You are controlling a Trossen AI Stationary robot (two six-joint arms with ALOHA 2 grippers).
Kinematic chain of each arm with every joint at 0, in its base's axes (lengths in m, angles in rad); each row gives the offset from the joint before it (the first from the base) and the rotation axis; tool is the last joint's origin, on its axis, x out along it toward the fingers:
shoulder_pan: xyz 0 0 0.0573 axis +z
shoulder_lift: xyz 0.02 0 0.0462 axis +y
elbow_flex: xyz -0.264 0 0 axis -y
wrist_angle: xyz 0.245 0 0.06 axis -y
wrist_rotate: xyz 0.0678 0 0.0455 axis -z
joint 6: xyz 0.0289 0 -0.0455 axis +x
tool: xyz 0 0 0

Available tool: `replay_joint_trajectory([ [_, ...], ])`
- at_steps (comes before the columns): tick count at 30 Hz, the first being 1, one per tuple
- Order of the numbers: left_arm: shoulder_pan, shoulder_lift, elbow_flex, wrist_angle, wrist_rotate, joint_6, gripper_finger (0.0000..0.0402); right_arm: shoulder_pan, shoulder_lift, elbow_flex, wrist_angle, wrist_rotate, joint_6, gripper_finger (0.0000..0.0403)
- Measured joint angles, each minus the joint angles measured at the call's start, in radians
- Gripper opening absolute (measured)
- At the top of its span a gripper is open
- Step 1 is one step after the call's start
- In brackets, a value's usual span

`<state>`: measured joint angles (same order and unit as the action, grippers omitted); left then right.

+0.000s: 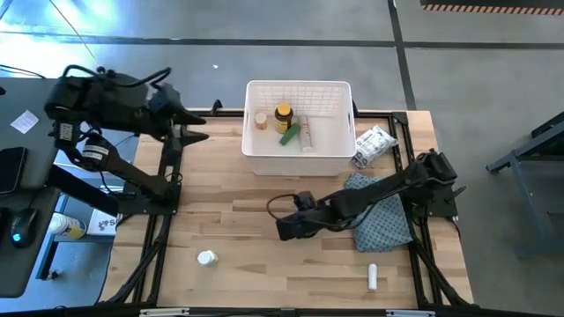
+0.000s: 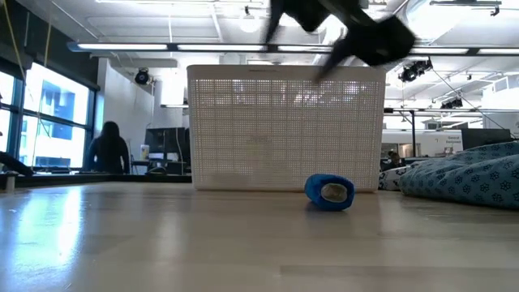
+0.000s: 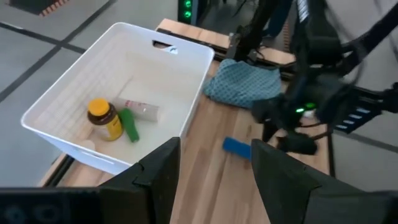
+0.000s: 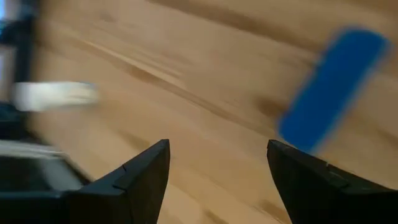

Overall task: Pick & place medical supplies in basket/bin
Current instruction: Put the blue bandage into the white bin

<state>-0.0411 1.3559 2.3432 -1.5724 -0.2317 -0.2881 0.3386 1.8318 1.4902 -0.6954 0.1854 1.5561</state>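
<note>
The white lattice bin [image 1: 298, 157] stands at the table's far middle. It holds an amber bottle with a yellow cap [image 1: 283, 116], a small orange-tan bottle [image 1: 261, 120] with a pale cap, a green piece [image 1: 289, 136] and a white tube [image 1: 306, 135]. A blue oblong piece [image 3: 236, 147] lies on the wood in front of the bin. My right gripper [image 4: 217, 146] hovers open near it, with the blue piece [image 4: 333, 87] ahead of the fingers and untouched. In the high view the arm hides this piece. My left gripper [image 1: 201, 126] waits open, left of the bin and above the table.
A crinkly white packet [image 1: 373, 145] lies right of the bin. The blue-grey patterned cloth [image 1: 381, 211] lies under my right arm. A white pill bottle [image 1: 206, 258] and a white tube [image 1: 373, 276] lie near the near edge. A person [image 2: 108, 150] is far behind the table.
</note>
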Motion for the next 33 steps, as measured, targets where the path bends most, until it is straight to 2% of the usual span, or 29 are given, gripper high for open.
replay_joint_trajectory([
  [3, -0.015, -0.013, 0.0, 0.0, 0.001, -0.014, 0.0227, -0.007, 0.028, 0.0, -0.124, -0.062, 0.067, 0.0259],
  [8, -0.021, -0.015, 0.0, 0.0, 0.001, -0.026, 0.0227, -0.034, 0.049, 0.0, -0.216, -0.062, 0.082, 0.0259],
  [14, -0.02, -0.005, 0.0, 0.001, 0.001, -0.005, 0.0227, -0.088, 0.11, 0.0, -0.188, -0.091, 0.063, 0.0259],
  [23, -0.021, -0.018, -0.001, 0.001, 0.013, -0.041, 0.0226, -0.097, 0.179, 0.0, -0.221, -0.167, 0.138, 0.0259],
  [33, -0.021, -0.03, -0.001, 0.002, 0.021, -0.061, 0.0226, -0.105, 0.231, 0.001, -0.18, -0.17, 0.104, 0.0259],
])
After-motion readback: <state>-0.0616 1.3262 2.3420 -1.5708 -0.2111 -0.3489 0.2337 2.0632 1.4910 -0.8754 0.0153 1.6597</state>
